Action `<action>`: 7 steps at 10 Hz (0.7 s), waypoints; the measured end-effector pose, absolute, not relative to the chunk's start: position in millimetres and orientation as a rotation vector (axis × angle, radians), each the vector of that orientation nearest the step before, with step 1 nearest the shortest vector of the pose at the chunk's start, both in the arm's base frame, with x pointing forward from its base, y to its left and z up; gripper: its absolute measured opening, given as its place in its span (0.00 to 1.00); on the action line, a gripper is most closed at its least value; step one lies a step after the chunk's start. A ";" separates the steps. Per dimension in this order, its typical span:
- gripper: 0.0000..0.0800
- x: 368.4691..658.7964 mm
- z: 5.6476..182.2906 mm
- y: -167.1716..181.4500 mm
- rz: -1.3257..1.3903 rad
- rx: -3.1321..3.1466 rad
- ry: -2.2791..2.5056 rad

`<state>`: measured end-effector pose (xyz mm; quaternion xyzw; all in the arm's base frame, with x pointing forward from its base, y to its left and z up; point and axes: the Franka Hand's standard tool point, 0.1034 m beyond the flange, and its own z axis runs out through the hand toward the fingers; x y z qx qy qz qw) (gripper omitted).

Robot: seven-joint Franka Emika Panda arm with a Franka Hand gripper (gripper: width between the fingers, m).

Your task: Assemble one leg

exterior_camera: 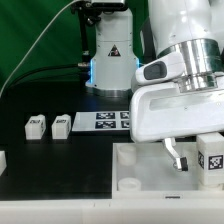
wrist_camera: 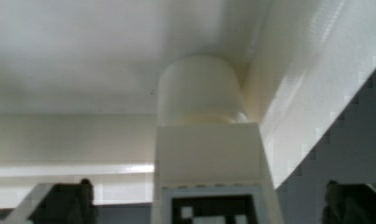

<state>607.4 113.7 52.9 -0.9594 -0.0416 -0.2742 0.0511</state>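
Note:
A white leg (exterior_camera: 211, 158) with a black-and-white tag stands at the exterior view's right, on the large white tray-like piece (exterior_camera: 150, 178). My gripper (exterior_camera: 203, 158) straddles it, and one dark finger (exterior_camera: 179, 157) shows apart from its side. In the wrist view the leg (wrist_camera: 208, 140) runs up the middle, its square end against the white piece's round corner socket. The fingers (wrist_camera: 60, 203) stand clear on both sides with gaps, so the gripper (wrist_camera: 208, 208) is open. Whether the leg sits in a socket is hidden.
Two loose legs (exterior_camera: 36, 125) (exterior_camera: 62, 125) lie on the black table at the exterior view's left, and another white part (exterior_camera: 2, 158) shows at the left edge. The marker board (exterior_camera: 103, 120) lies behind, in front of the arm's base (exterior_camera: 112, 60).

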 end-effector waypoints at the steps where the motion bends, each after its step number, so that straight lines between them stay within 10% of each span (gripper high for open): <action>1: 0.81 607.4 52.9 113.6 -0.834 -2.920 -0.127; 7: 0.81 624.5 98.9 107.5 -0.703 -2.948 -0.133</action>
